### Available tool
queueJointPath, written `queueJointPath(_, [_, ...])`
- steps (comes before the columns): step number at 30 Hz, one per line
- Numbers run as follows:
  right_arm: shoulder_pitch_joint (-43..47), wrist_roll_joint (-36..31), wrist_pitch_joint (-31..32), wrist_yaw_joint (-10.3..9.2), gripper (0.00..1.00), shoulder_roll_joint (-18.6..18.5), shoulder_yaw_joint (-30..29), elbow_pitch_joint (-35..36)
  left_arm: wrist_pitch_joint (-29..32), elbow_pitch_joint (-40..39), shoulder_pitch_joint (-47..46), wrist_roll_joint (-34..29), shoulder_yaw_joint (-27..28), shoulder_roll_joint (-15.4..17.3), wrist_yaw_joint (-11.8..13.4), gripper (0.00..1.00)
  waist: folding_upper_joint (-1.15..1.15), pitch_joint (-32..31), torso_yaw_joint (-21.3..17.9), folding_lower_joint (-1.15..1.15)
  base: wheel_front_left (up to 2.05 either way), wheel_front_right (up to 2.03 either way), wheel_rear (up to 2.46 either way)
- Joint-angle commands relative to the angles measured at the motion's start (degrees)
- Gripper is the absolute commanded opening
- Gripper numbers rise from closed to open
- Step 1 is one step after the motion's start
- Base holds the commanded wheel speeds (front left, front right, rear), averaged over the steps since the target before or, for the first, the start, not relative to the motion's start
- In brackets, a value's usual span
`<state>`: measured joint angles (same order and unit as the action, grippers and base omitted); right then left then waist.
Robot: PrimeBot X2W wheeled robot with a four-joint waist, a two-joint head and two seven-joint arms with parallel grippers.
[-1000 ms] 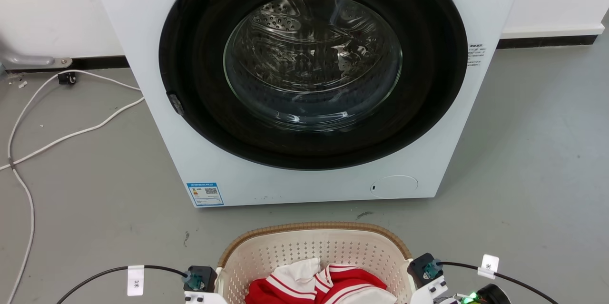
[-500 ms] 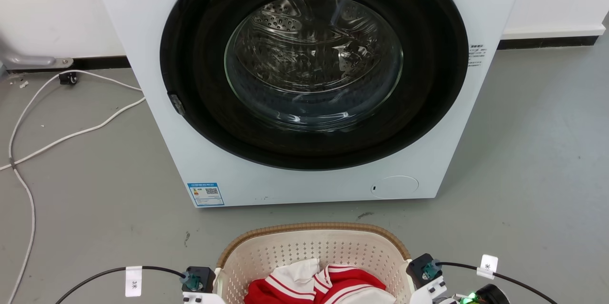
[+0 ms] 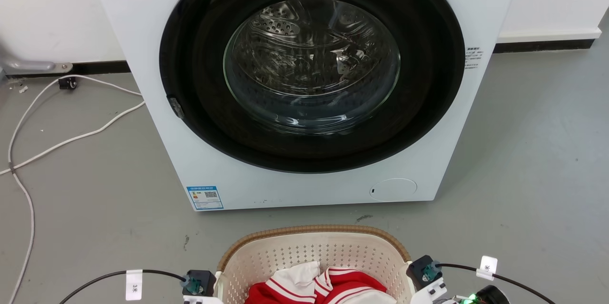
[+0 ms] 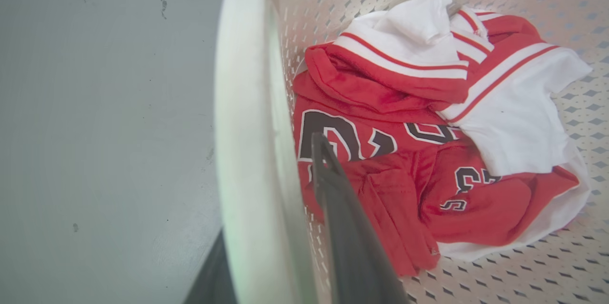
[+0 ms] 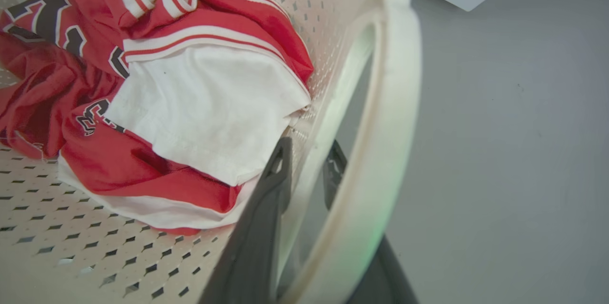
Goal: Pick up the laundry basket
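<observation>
One cream-white perforated plastic laundry basket (image 3: pixel 304 251), holding red-and-white clothing (image 4: pixel 380 152), lies between two grippers. The right gripper (image 5: pixel 307 154) clamps its wall. The left gripper (image 4: pixel 280 166) straddles its handle, closure unclear. Beyond them are a grey floor (image 3: pixel 523 152) and one white washing machine (image 3: pixel 295 190).

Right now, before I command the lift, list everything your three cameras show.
laundry basket: one, cream-white with brown rim, in front of the washing machine
clothing: one heap, red and white with dark lettering, inside the basket
washing machine: one, white with dark round door, behind the basket
label: one, blue, machine's lower left front
cables: white, count unclear, on the floor left of the machine
floor: grey, all around
left gripper: one, dark fingers, astride the basket's left handle
right gripper: one, dark fingers, pinching the basket's right wall at its handle
</observation>
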<state>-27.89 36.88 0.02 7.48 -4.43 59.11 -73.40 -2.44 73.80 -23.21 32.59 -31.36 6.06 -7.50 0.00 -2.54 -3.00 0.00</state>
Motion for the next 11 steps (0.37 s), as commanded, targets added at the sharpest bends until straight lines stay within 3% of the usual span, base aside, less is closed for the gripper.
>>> queueJointPath(1, [0.19, -0.19, 0.06, 0.02, 0.00, -1.85, 0.68, -0.76, -0.47, -0.02, 0.26, 0.21, -0.23, 1.74, 0.08, 0.00, 0.00, -0.05, -0.01, 0.00, 0.00, 0.00, 0.00])
queueJointPath(11, [0.61, 0.51, 0.21, 0.02, 0.00, -1.94, 1.66, -0.77, -0.71, -0.01, 0.49, 0.92, -0.77, 1.87, 0.08, 0.00, 0.00, -0.40, -0.12, 0.00, 0.00, 0.00, 0.00])
